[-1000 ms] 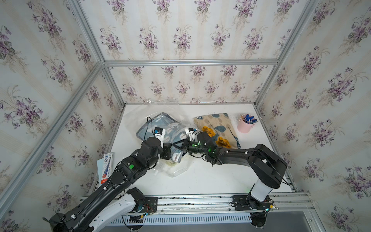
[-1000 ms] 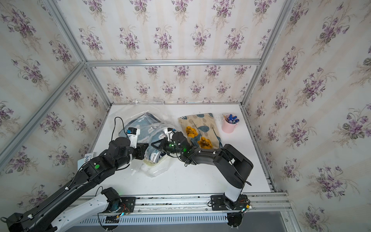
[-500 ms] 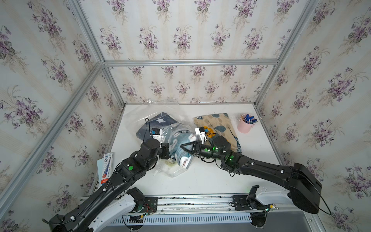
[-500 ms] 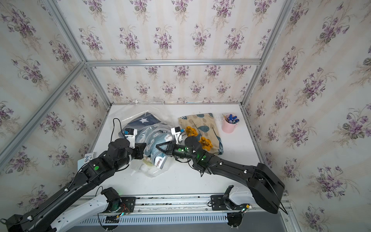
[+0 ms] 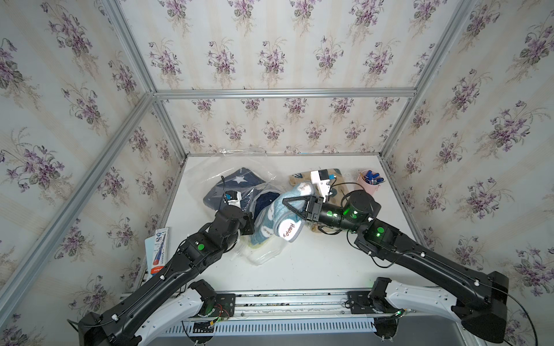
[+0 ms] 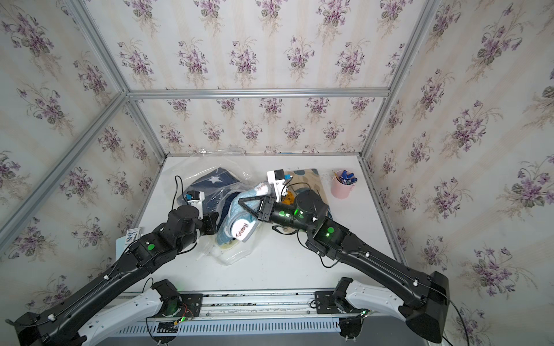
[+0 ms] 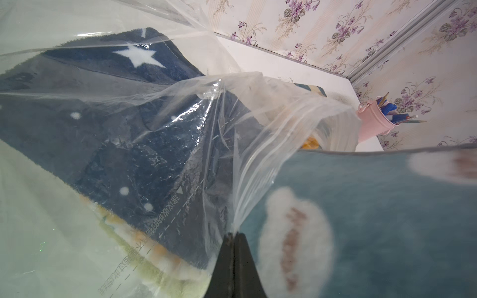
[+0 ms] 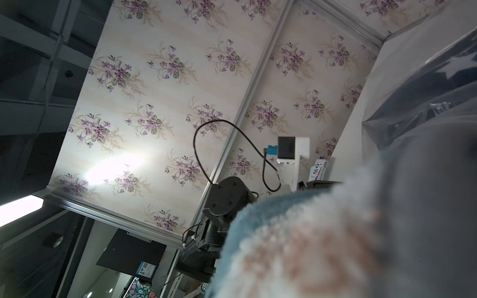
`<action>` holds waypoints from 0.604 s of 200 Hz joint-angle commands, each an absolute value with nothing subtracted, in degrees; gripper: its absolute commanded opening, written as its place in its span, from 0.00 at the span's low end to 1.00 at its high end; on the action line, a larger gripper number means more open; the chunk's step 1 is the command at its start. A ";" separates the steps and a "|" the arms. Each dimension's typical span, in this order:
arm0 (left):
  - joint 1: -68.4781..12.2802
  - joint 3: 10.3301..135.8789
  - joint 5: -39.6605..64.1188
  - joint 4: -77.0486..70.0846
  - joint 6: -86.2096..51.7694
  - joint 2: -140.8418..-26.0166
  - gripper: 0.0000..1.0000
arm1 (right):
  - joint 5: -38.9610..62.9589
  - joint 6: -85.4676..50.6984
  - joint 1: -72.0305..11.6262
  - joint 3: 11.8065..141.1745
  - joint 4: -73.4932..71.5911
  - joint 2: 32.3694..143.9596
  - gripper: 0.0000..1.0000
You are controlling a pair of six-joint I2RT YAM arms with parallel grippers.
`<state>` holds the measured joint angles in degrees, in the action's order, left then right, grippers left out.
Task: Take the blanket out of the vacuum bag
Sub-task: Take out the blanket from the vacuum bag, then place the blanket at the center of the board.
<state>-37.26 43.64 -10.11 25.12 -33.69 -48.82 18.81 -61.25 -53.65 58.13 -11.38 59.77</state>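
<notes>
The vacuum bag (image 5: 223, 167) (image 6: 232, 254) (image 7: 258, 123) lies crinkled at the table's left middle. A navy star blanket (image 5: 238, 181) (image 7: 103, 123) and a yellowish cloth are inside it. My right gripper (image 5: 287, 202) (image 6: 243, 204) is shut on the light blue blanket (image 5: 286, 221) (image 6: 239, 227) (image 7: 387, 219) (image 8: 309, 245) with white "Happy" patches. That blanket hangs raised above the bag's mouth. It hides the jaws in the right wrist view. My left gripper (image 7: 233, 235) is shut on the bag's clear edge, right beside the blue blanket. Its own wrist hides it in both top views.
A pink cup of pens (image 5: 368, 183) (image 6: 342, 187) (image 7: 374, 121) stands at the back right. A beige patterned cloth (image 5: 299, 177) (image 6: 302, 173) lies under my right wrist. A printed carton (image 5: 158, 248) leans off the table's left edge.
My right gripper has pulled the light blue blanket up and to the right, out of the bag's mouth, and the arm has swung outward. The left gripper has kept its hold on the bag.
</notes>
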 commanded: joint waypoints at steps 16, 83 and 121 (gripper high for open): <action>-37.18 42.40 -11.70 22.28 -35.25 -49.05 0.00 | 17.06 -52.87 -50.29 70.27 0.56 61.13 0.00; -37.18 39.29 -12.47 22.46 -35.58 -47.68 0.00 | 32.53 -49.87 -26.61 87.53 5.94 69.09 0.00; -37.16 38.85 -12.75 22.76 -34.30 -46.57 0.00 | 37.84 -52.45 -17.05 82.86 2.27 68.21 0.00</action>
<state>-37.26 39.11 -11.53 23.42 -35.46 -47.24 32.45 -52.05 -19.94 85.14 4.43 68.93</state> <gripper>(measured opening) 0.054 0.063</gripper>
